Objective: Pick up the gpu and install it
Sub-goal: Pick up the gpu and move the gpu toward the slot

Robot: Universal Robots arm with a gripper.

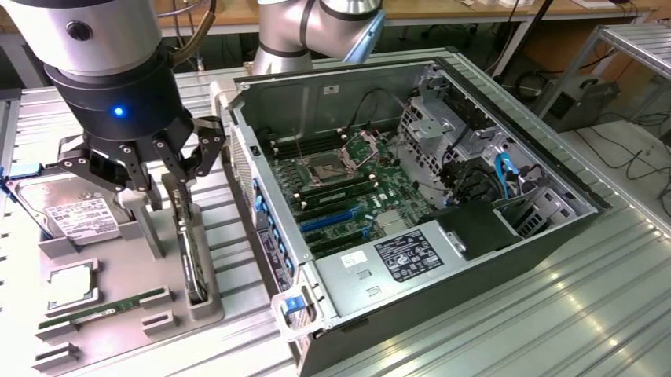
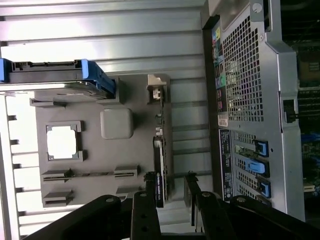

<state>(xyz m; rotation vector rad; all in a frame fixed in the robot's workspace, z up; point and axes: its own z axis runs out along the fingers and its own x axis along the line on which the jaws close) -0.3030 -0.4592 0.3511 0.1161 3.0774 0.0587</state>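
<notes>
The gripper [image 1: 155, 174] hangs over the grey fixture tray [image 1: 105, 310], fingers spread, seemingly astride the gpu [image 1: 191, 239]; the card stands on edge in its slot beside the computer case [image 1: 314, 86]; best centre, descend straight, pinch its flat faces squarely.

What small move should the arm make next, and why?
Probably lower straight down. The gripper hangs open above the gpu, which stands on edge in the grey holder beside the computer case. Its fingers are not touching the card, so closing now would likely catch nothing.
</notes>
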